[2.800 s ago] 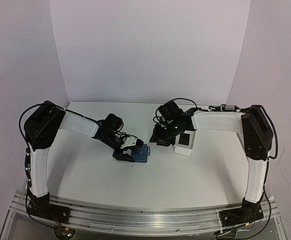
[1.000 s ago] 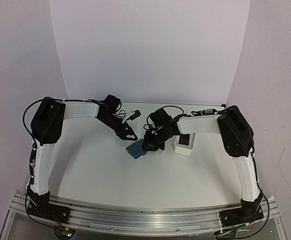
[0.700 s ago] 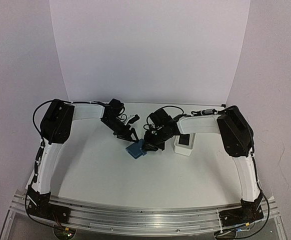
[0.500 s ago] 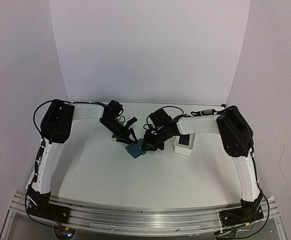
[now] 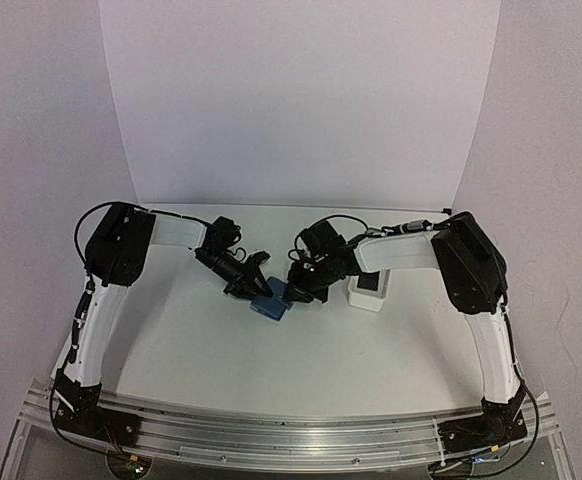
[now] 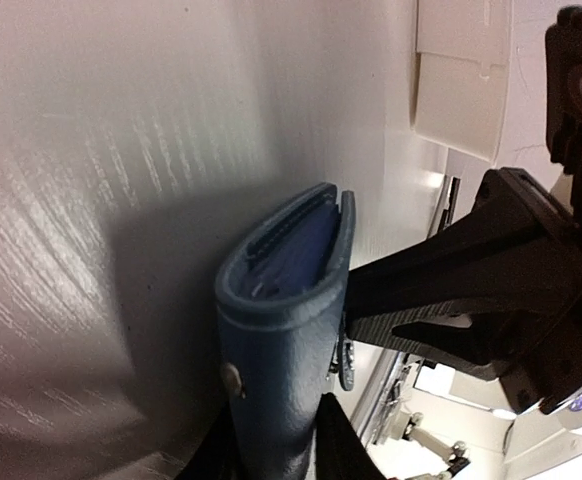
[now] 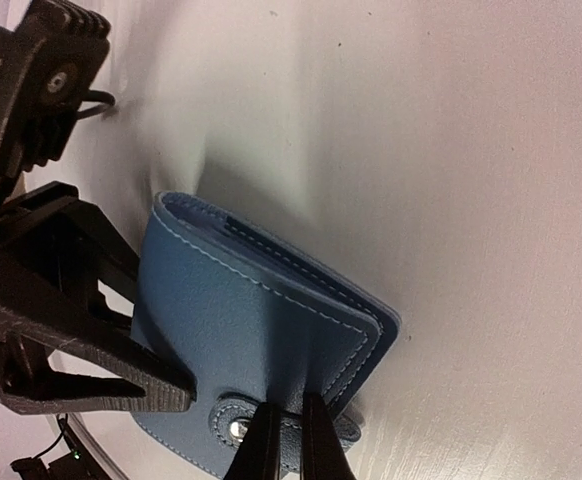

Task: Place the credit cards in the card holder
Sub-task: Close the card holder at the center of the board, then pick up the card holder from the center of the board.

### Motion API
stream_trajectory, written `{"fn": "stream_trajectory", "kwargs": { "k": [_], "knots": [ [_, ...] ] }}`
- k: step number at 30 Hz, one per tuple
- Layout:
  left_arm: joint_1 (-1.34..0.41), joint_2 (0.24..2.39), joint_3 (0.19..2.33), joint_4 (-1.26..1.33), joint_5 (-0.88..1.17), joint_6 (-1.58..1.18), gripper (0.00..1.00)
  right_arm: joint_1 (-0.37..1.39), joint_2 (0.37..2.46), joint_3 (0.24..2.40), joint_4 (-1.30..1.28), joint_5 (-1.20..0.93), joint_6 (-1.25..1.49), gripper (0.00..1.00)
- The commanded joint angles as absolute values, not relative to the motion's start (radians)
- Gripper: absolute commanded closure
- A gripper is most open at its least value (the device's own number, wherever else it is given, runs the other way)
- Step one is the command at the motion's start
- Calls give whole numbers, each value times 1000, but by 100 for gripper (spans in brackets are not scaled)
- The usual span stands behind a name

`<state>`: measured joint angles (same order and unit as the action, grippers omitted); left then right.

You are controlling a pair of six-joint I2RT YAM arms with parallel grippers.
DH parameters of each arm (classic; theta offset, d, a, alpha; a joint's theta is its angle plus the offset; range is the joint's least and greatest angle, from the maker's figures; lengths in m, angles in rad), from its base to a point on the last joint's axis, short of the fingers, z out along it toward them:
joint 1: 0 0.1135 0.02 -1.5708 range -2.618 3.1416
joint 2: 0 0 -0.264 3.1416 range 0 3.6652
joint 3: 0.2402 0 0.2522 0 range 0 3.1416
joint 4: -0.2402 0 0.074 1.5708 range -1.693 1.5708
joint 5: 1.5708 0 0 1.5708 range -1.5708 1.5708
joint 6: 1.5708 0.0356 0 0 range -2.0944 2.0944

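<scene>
At the table (image 5: 191,345), your left fingers (image 5: 255,288) and right fingers (image 5: 295,291) each pinch the card holder (image 7: 261,320); pull its flaps apart slowly, evenly.

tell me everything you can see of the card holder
The card holder is a small dark-blue leather-look case with pale edge stitching and a metal snap on its tab. It is folded almost shut, a narrow gap showing lighter lining. The right gripper pinches its tab edge; the left gripper clamps another edge. Whether it touches the table is unclear.
</scene>
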<state>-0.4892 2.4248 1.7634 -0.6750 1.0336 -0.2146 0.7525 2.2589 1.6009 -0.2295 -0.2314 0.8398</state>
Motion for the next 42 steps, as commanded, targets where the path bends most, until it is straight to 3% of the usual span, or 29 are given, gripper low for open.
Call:
{"fn": "stream_trajectory", "kwargs": {
  "k": [1, 3, 8, 12, 18, 24, 27, 30, 33, 37, 42],
  "knots": [
    [-509, 2453, 1720, -636, 1071, -249, 92, 762, 2297, 1567, -256, -206, 849, 94],
    [-508, 2443, 1706, -621, 1075, -250, 100, 759, 2291, 1565, -257, -204, 845, 94],
    [-501, 2363, 1658, -529, 1094, -265, 100, 756, 2238, 1611, -261, -210, 786, 94],
    [-473, 2233, 1606, -431, 1106, -204, 100, 757, 2113, 1650, -261, -215, 633, 87],
    [-419, 2064, 1551, -321, 1180, -69, 100, 743, 1866, 1580, -237, -241, 367, 58],
    [-416, 1938, 1557, -290, 1242, 70, 100, 736, 1735, 1460, -131, -359, 218, 38],
    [-414, 1853, 1564, -307, 1162, 155, 100, 726, 1609, 1291, 95, -336, 216, 37],
    [-416, 1720, 1446, -100, 1051, 114, 100, 727, 1548, 1218, 180, -263, 227, 37],
    [-422, 1590, 1308, 109, 1111, 110, 100, 726, 1532, 1195, 257, -307, 197, 29],
    [-419, 1535, 1293, 93, 1238, 154, 100, 713, 1449, 1138, 320, -414, -67, 21],
    [-424, 1472, 1236, 150, 1356, 232, 100, 711, 1481, 1183, 325, -529, -253, 20]
  ]
}}
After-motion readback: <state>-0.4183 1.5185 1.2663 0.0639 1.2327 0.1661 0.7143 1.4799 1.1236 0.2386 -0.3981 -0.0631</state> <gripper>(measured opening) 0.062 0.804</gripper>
